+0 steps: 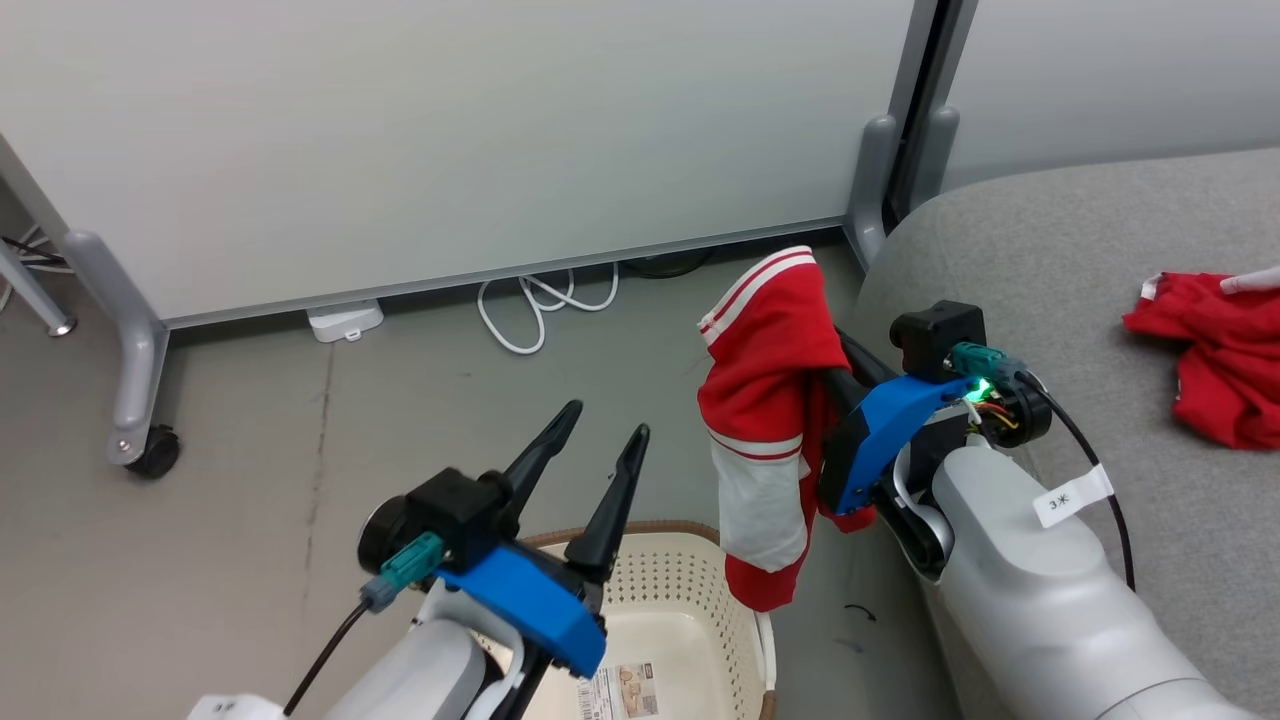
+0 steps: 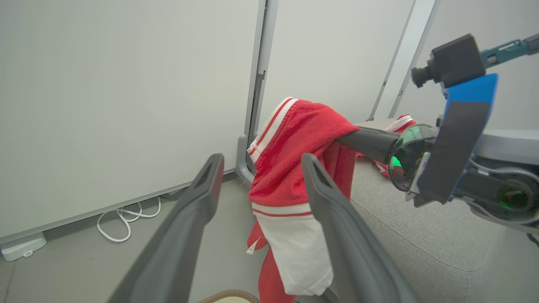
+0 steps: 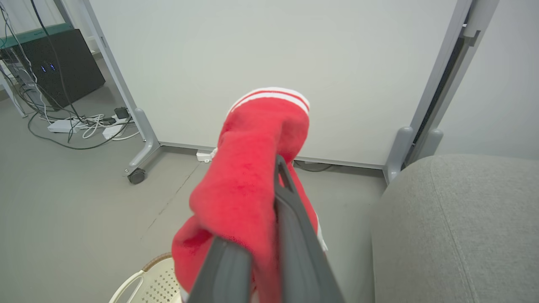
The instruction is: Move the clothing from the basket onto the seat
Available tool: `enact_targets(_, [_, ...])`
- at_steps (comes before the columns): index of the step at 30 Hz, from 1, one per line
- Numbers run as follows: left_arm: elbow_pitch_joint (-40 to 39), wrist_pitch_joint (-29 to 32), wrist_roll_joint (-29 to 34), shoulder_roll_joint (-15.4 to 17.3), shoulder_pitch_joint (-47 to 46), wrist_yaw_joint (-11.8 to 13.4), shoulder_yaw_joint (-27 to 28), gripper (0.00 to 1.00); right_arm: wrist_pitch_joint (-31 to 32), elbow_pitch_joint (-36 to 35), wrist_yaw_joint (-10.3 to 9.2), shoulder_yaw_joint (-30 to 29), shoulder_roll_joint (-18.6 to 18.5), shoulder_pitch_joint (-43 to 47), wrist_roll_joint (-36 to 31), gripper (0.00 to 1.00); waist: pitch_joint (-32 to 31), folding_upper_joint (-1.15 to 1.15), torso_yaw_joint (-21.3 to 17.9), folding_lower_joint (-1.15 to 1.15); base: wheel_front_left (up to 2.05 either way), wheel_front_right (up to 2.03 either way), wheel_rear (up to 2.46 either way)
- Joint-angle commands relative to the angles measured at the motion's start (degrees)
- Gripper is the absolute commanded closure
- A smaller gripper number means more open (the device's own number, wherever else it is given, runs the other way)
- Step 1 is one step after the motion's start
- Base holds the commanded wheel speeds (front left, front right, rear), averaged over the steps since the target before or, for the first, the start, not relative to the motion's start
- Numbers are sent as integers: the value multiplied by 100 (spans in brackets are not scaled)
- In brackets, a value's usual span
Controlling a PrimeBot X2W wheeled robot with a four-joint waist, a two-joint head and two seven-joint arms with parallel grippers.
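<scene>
In the head view, the right gripper (image 1: pixel 838 365) is pressed together, pinching a soft red garment (image 1: pixel 770 400) with white stripes and a white panel. It hangs at 5 o'clock, just beside the rim of the cream perforated plastic basket (image 1: pixel 700 600). A second red garment (image 1: pixel 1215 350) lies on the light grey fabric seat (image 1: pixel 1100 250) at 3 o'clock. The left gripper (image 1: pixel 606 418), at 7 o'clock, is spread wide and holds nothing.

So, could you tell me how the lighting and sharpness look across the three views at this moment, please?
Head view: even, soft light, sharp, with a green lamp glowing on the right wrist. Left wrist view: wide-lens distortion splays the panel posts. Right wrist view: the red garment, close to the lens, is soft; the seat looks crisp.
</scene>
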Motion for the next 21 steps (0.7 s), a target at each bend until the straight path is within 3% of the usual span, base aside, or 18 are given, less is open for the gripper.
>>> enact_targets(1, [-38,-14,49,43,56,-20,58,0,-45,-37,3,-11,-18,-43,-37,100,-4,0,-20,0,0,0,0])
enact_targets(3, [-338,-13,463,150,687,-123,590,0,9,-157,3,10,-18,47,-80,100,-13,0,-140,0,0,0,0])
enact_targets(13, [-675,-14,1049,118,1510,-237,1563,0,168,-542,3,-64,-107,220,-141,100,92,0,-610,0,0,0,0])
enact_targets(21, [-691,-14,1351,-21,1610,-371,1812,0,276,-825,3,-154,-119,362,-212,100,150,0,-1092,0,0,0,0])
